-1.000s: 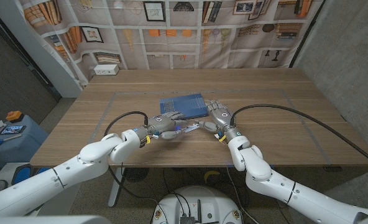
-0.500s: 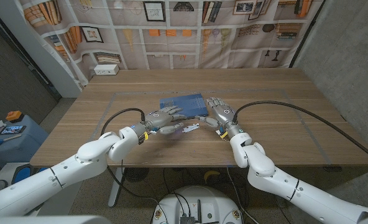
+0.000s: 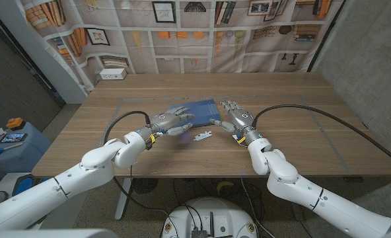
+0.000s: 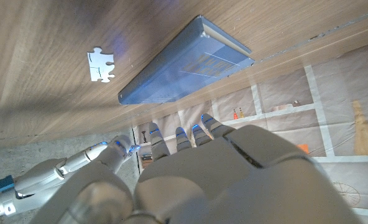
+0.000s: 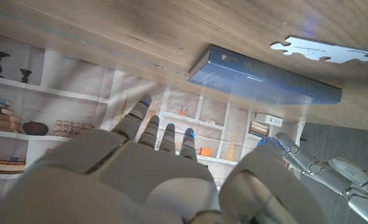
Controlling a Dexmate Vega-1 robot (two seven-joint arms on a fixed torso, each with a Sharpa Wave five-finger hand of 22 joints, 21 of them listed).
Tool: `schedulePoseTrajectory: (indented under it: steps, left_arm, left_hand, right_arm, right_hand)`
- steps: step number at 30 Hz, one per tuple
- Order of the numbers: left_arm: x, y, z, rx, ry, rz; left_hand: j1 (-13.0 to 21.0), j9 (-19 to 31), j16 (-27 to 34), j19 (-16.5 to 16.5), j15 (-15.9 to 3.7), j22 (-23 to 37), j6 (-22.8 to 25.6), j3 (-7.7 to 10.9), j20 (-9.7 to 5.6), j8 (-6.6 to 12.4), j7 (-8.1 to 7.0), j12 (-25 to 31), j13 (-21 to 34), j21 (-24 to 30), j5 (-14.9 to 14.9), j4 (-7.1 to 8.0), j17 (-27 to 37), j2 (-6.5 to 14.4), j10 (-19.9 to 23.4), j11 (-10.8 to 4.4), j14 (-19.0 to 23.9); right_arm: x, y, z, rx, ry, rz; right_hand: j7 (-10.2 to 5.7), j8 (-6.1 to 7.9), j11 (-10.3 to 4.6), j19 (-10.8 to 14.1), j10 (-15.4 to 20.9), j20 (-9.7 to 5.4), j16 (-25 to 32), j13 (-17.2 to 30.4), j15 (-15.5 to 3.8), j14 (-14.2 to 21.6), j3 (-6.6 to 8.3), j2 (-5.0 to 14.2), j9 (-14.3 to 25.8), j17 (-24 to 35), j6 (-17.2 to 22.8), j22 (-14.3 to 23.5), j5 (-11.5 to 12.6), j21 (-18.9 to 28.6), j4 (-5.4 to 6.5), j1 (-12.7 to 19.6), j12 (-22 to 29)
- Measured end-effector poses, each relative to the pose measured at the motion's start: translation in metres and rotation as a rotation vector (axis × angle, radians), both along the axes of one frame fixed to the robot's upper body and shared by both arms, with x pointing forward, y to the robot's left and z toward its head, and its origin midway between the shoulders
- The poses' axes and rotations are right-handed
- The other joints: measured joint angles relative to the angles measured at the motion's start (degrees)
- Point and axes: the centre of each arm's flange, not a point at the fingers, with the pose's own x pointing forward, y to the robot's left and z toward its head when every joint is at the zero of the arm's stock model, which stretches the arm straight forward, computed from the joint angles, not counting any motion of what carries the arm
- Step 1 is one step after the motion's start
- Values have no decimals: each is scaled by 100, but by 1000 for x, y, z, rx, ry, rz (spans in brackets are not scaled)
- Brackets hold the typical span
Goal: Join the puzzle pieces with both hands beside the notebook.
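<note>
Now the joined puzzle pieces (image 3: 203,136) lie flat on the bench (image 3: 301,119), just in front of the blue notebook (image 3: 197,109). Left hand (image 3: 170,121) and right hand (image 3: 235,119) flank them, fingers spread, holding nothing.

Matt wood-grain table (image 3: 294,112), smooth blue notebook (image 3: 195,111), flat white puzzle pieces (image 3: 203,137).

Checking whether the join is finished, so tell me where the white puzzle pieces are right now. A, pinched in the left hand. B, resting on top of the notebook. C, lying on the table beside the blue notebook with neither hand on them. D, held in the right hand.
C: the puzzle pieces lie on the bare table next to the notebook, with the left hand and right hand both lifted clear.
</note>
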Motion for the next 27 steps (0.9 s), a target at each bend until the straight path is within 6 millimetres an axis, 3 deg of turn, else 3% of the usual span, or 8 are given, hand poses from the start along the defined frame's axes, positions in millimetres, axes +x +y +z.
schedulePoseTrajectory:
  steps: [27]
  left_arm:
    - [16,29,20,-264,35,-12]
  left_hand:
    - [99,0,0,113,-20,1,-59,121,-30,0,104,0,0,-1,0,-158,-27,53,41,41,82]
  right_arm:
    - [17,-12,21,77,-11,43]
  right_hand:
    - [-32,0,-39,125,226,-123,45,-30,-132,133,0,58,0,0,31,-29,0,0,0,-58,43]
